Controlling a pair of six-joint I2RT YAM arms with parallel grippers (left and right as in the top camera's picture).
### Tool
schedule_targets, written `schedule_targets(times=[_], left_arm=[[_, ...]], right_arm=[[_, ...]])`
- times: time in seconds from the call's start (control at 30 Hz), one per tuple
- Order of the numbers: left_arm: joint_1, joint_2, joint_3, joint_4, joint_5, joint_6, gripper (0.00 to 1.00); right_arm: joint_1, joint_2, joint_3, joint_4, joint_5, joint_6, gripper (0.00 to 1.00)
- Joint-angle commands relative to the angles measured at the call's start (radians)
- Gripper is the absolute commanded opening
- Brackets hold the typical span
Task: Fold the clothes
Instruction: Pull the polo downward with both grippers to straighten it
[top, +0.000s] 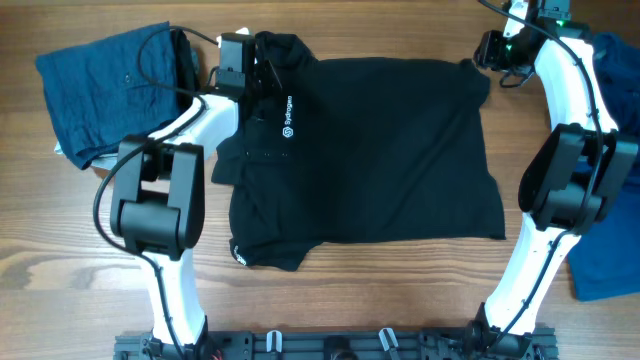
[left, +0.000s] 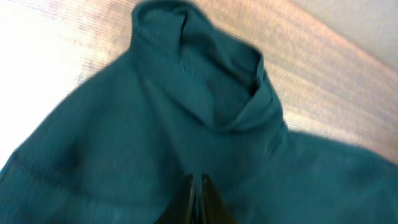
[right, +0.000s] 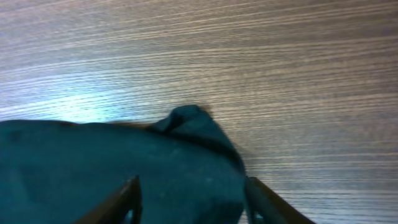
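On table (top: 60, 260) ctr: polo shirt (top: 390, 150); loose garment (top: 95, 90) at far-L corner, 2nd garment (top: 612, 268) along R edge.

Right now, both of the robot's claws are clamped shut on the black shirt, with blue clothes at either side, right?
Not both. The left gripper is shut on the black shirt, but the right wrist view shows the right gripper open, fingers apart astride the shirt's corner. Blue clothes do lie at either side.

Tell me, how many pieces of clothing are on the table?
3, as far as I can tell: black polo shirt spread mid-table; blue garment at the upper left; blue fabric along the right edge, partly behind the right arm, possibly more than one piece.
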Motion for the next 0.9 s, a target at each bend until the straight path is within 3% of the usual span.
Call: schedule_targets(times=[0.0, 0.1, 0.17, 0.2, 0.3, 0.7, 0.87], left_arm=[[0.001, 0.052, 0.002, 0.056, 0.011, 0.007, 0.04], [0.002, 0.070, 0.002, 0.058, 0.011, 0.009, 0.04], [0.002, 0.074, 0.002, 0.050, 0.010, 0.013, 0.04], [0.002, 0.074, 0.002, 0.042, 0.006, 0.016, 0.04], [0.004, 0.074, 0.002, 0.023, -0.004, 0.016, 0.04], [0.020, 0.093, 0.002, 0.029, -0.132, 0.088, 0.04], [0.047, 0.154, 0.002, 0.044, -0.132, 0.095, 0.04]], right_arm=[[0.023, 0.003, 0.004, -0.005, -0.051, 0.019, 0.58], [0.029, 0.003, 0.004, -0.005, -0.051, 0.019, 0.59], [0.029, 0.003, 0.004, -0.018, -0.051, 0.019, 0.43], [0.029, 0.003, 0.004, -0.027, -0.052, 0.019, 0.28], [0.029, 0.020, 0.004, -0.037, -0.051, 0.002, 0.06], [0.029, 0.227, 0.004, 0.086, -0.068, -0.035, 0.04], [0.018, 0.264, 0.004, 0.080, 0.194, 0.011, 0.04]])
